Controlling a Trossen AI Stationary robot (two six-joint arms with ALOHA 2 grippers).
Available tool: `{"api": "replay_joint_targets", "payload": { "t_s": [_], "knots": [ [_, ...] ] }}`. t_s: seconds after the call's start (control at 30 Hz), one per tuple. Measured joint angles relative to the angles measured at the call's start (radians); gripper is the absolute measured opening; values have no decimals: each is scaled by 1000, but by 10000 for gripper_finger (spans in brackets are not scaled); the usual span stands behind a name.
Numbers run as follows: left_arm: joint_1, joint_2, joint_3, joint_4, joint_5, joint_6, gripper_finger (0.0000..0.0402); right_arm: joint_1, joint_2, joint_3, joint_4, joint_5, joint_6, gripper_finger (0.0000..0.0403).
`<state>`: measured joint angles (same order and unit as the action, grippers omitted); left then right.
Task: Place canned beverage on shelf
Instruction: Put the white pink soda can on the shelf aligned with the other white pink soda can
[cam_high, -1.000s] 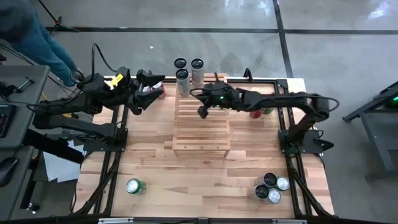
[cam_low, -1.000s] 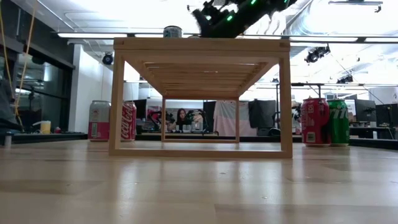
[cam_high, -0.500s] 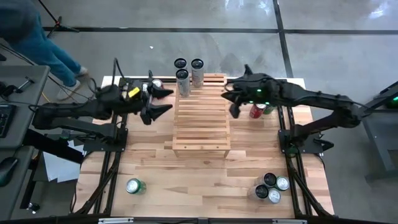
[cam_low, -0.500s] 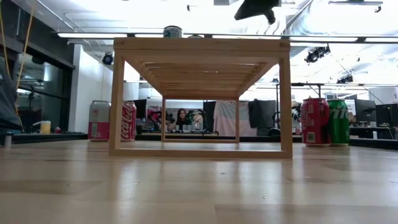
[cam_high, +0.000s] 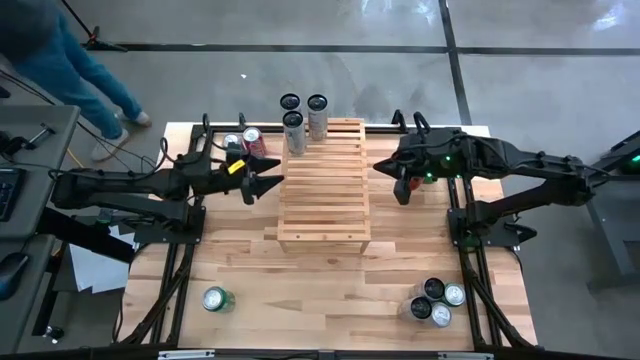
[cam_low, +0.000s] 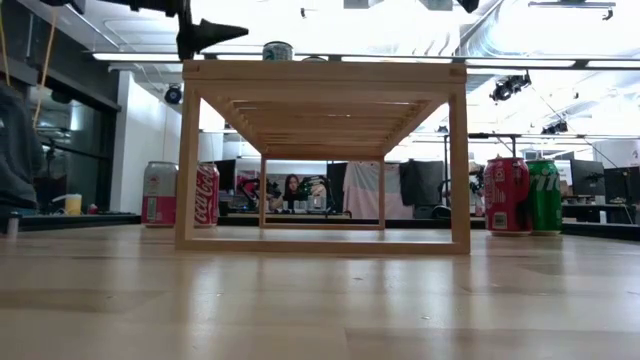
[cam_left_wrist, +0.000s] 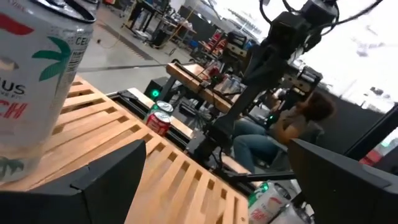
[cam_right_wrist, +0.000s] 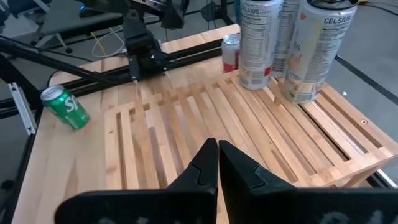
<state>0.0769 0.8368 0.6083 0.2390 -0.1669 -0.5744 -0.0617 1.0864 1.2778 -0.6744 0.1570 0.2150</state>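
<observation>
The light-wood slatted shelf (cam_high: 323, 190) stands in the middle of the table. Three tall slim cans (cam_high: 293, 122) stand upright at its far end; they also show in the right wrist view (cam_right_wrist: 258, 37). My left gripper (cam_high: 268, 186) is open and empty, hovering just left of the shelf's left edge well above its top; in the left wrist view (cam_left_wrist: 214, 149) a slim can (cam_left_wrist: 31, 81) shows close by. My right gripper (cam_high: 402, 190) is shut and empty, hovering right of the shelf, its fingers together in the right wrist view (cam_right_wrist: 217, 155).
Two cans (cam_high: 245, 138) stand at the far left of the table (cam_low: 180, 194). A red can (cam_low: 507, 195) and a green can (cam_low: 545, 197) stand at the right. A green can (cam_high: 215, 299) sits near left and several cans (cam_high: 435, 300) near right. A person (cam_high: 60, 50) walks beyond the table.
My right gripper has gone from above the shelf toward the table's right edge and now hovers off the shelf. My left gripper has gone from the cans at the far left toward the shelf's left edge. The cans on the shelf have stayed where they were.
</observation>
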Motion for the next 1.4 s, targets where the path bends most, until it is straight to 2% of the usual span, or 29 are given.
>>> {"api": "replay_joint_targets", "payload": {
  "t_s": [0.2,0.5,0.83,0.9,1.0,1.17,1.27,1.4],
  "knots": [
    [0,1,0,-3,10,120,381,0,0,0,0,0,-5,0],
    [0,0,0,-2,44,5,381,0,0,0,1,-28,-6,0],
    [0,0,0,-2,53,-86,381,9,14,0,55,-344,13,12],
    [0,1,0,-2,55,-102,381,33,23,0,107,-403,86,35],
    [0,0,1,5,101,-105,381,104,41,0,164,-452,222,93],
    [0,0,1,0,215,-97,381,275,84,0,188,-428,502,219],
    [0,0,1,-3,283,-76,381,382,125,0,185,-417,727,283],
    [0,0,1,-5,354,-36,381,496,185,0,168,-445,1034,319]
  ]
}}
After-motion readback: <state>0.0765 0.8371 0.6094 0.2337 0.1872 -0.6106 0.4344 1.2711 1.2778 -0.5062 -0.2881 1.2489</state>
